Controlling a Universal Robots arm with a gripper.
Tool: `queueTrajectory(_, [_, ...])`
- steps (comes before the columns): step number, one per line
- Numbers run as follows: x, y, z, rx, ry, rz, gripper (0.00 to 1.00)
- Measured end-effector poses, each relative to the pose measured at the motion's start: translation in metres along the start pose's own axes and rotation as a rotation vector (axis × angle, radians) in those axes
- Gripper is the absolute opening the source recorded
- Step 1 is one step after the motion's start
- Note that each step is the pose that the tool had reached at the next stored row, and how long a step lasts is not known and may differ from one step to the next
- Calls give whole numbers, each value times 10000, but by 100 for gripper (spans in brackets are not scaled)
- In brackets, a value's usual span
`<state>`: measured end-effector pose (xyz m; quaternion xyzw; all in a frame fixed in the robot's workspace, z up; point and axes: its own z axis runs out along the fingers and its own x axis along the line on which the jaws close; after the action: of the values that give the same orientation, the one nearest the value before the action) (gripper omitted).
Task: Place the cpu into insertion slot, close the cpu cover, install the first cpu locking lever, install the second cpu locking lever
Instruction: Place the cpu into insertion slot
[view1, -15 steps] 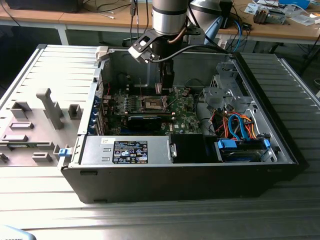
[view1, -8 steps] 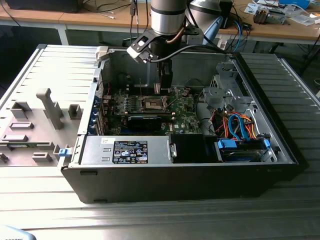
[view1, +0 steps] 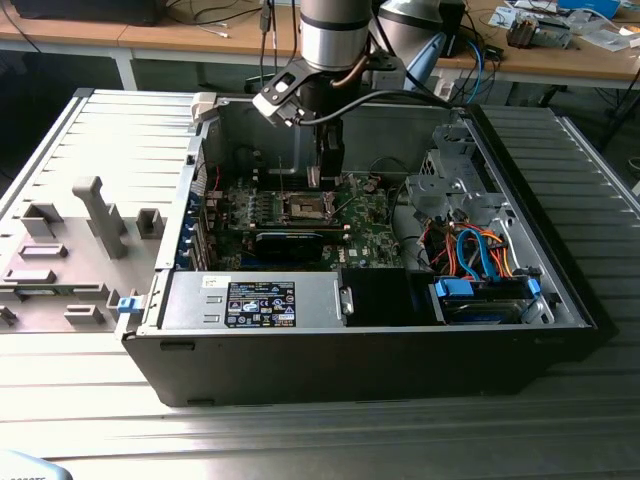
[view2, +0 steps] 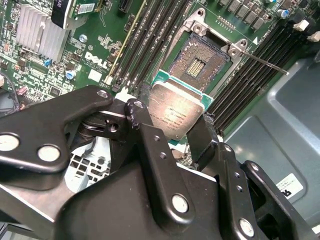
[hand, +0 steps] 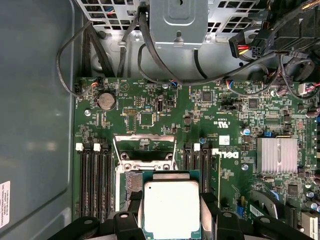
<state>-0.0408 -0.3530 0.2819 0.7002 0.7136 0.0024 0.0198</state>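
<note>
The arm (view1: 335, 35) is a silver cylinder with a black collar. A black cable (view1: 400, 97) loops out at 3 o'clock in the exterior view. The end effector (view2: 172, 120) has black linkage plates with silver rivets (view2: 180, 202).

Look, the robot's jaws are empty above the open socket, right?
Not empty. In the second wrist view the jaws are shut on the cpu, a small silver chip, held over the open insertion slot.

Face of cpu (view2: 176, 115): pale brushed metal, dull sheen, faintly scuffed. Green circuit board (hand: 150, 100): glossy lacquer; heatsink (hand: 276, 155) bare finned metal, bright. Grey case wall (hand: 35, 100): smooth painted metal, matt.
</note>
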Motion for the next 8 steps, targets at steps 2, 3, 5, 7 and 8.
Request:
queueTrajectory(2, [0,-1,5,0,0,0,54])
queueTrajectory(3, [0,-1,7,0,0,0,54])
queueTrajectory(5, [0,-2,12,-1,1,0,54])
queueTrajectory(7, [0,-3,19,0,1,0,54])
queueTrajectory(8, [1,-3,21,0,1,0,54])
